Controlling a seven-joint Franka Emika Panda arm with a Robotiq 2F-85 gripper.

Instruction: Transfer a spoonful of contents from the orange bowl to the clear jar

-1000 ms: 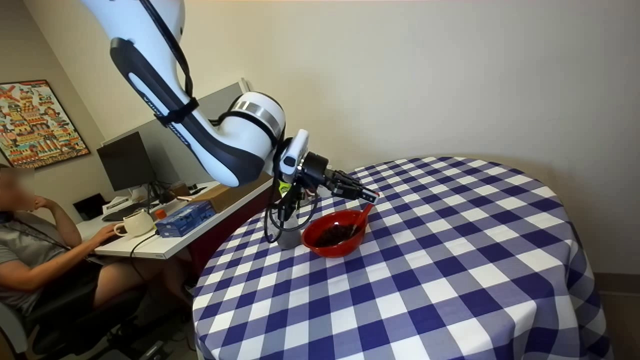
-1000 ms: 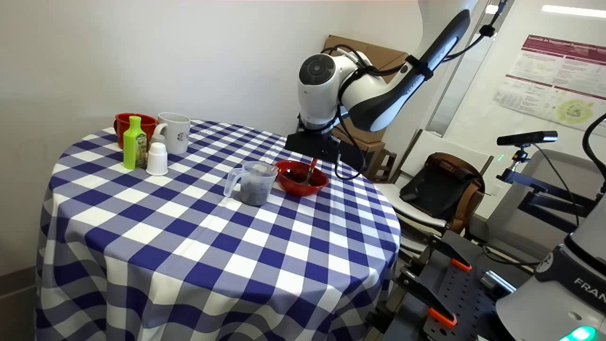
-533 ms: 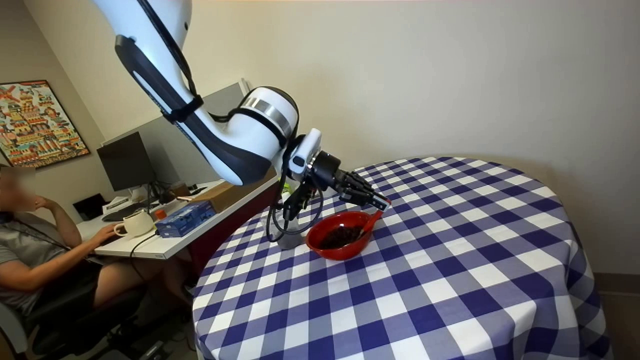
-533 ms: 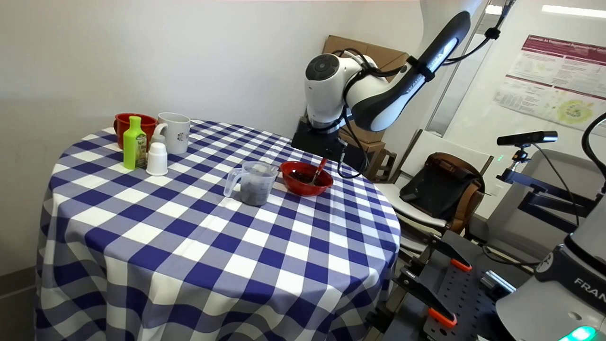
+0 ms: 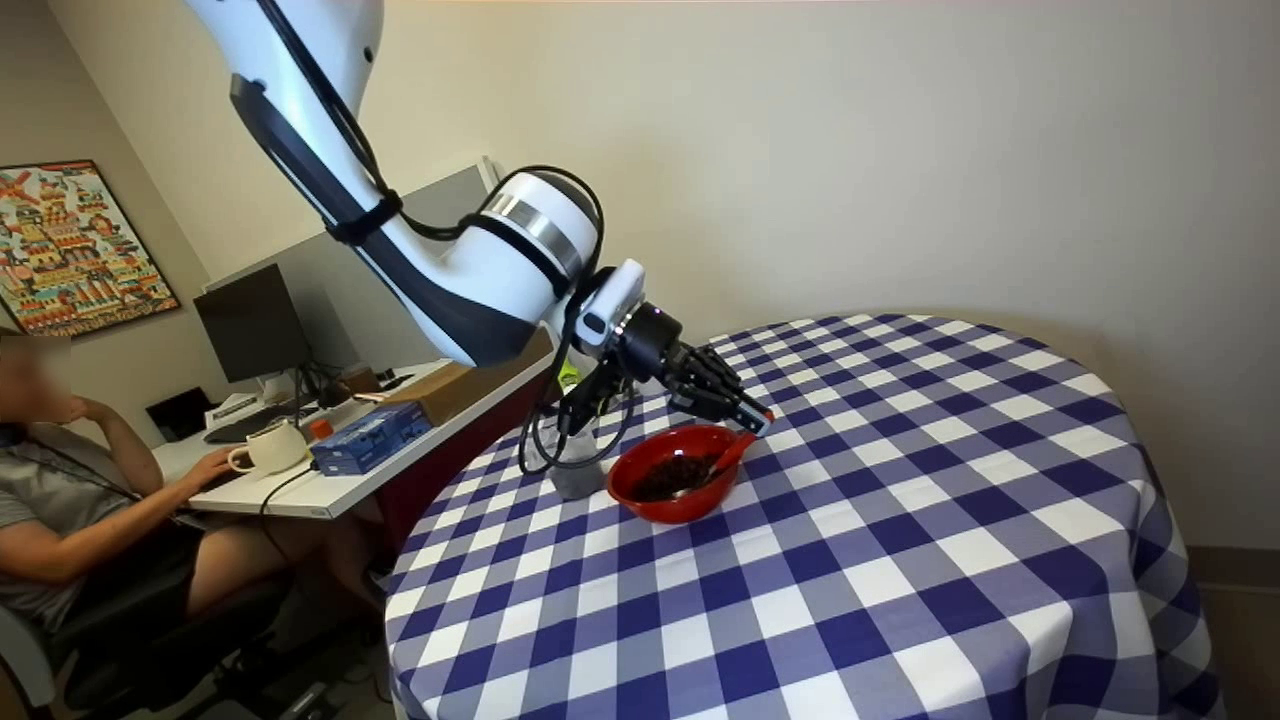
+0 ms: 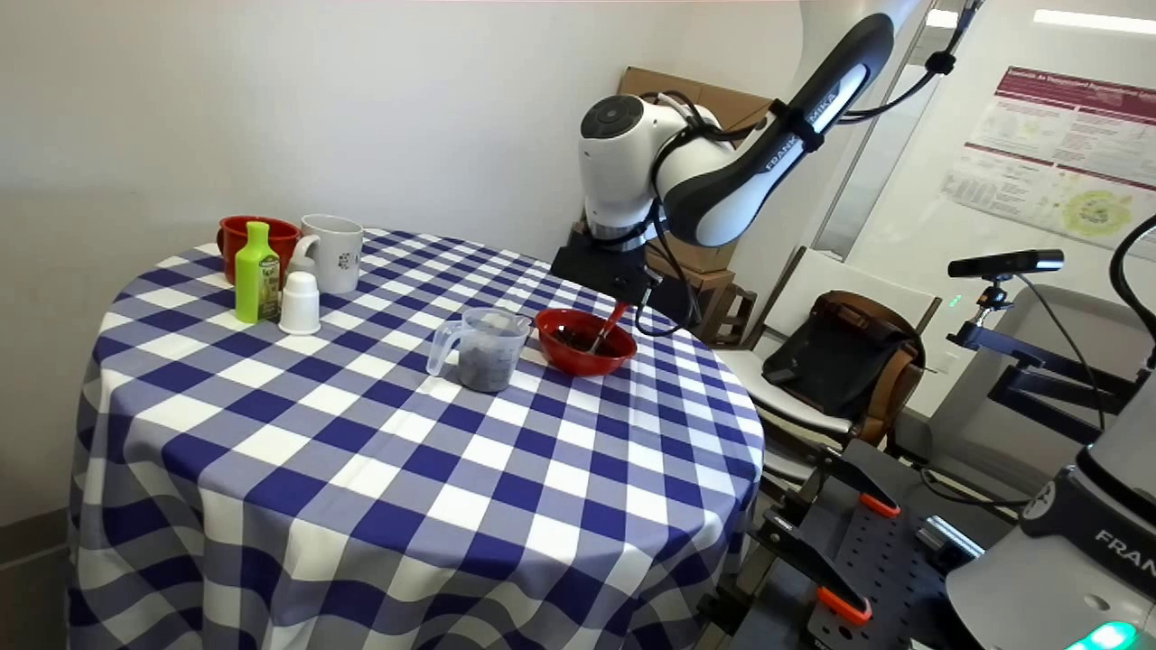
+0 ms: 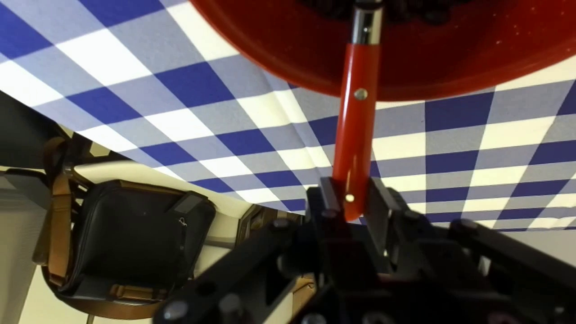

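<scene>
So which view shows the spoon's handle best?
The wrist view: the handle is close up there, in view down to the end the gripper holds. In both exterior views it's small, slanting from the bowl up to the gripper.

Bowl (image 6: 585, 363): round, shallow, glossy red, level, about mid-frame in an exterior view. Dark clumpy contents (image 5: 660, 482) in its bottom, single pieces too small to tell. In an exterior view, bowl (image 5: 670, 512) just below and right of centre. In the wrist view, it fills the upper right, cut off by the top and right edges, pale specks on its inner wall. Jar (image 6: 490, 354): see-through, whitish, upright, a bit left of centre, handle to the left; lower part greyish, cannot tell if filled. In an exterior view, jar (image 5: 578, 482) partly hidden, just left of bowl; touching or not, cannot tell.
</scene>
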